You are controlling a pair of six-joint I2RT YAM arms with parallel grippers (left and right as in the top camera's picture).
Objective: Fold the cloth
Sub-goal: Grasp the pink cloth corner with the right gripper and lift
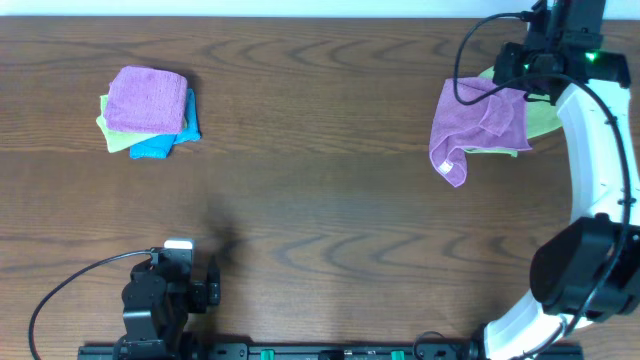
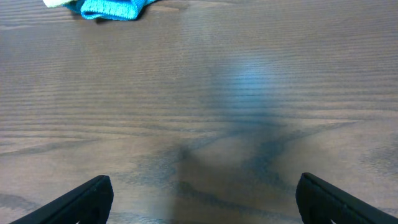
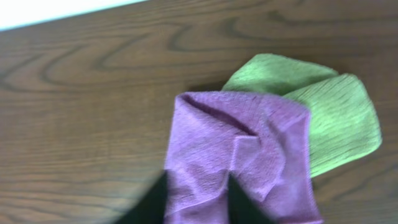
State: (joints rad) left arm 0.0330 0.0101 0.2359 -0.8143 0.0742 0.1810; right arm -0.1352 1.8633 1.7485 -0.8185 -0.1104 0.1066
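The violet-purple cloth (image 1: 470, 125) lies crumpled below my right gripper (image 1: 524, 72) at the far right of the table, partly over a lime-green cloth (image 1: 545, 118). In the right wrist view the cloth (image 3: 239, 140) lies beneath my two dark fingers (image 3: 199, 202), with the lime-green cloth (image 3: 336, 118) behind it. Its white tag is visible at its near left corner. My left gripper (image 1: 190, 285) sits at the near left edge, far from the cloth. In the left wrist view its fingers (image 2: 205, 199) are wide apart over bare wood.
A stack of folded cloths stands at the far left: a pinker purple one (image 1: 148, 98) on top, a light green one and a blue one (image 1: 165, 145) beneath. The blue edge (image 2: 112, 7) shows in the left wrist view. The table is dark wood (image 1: 320, 200).
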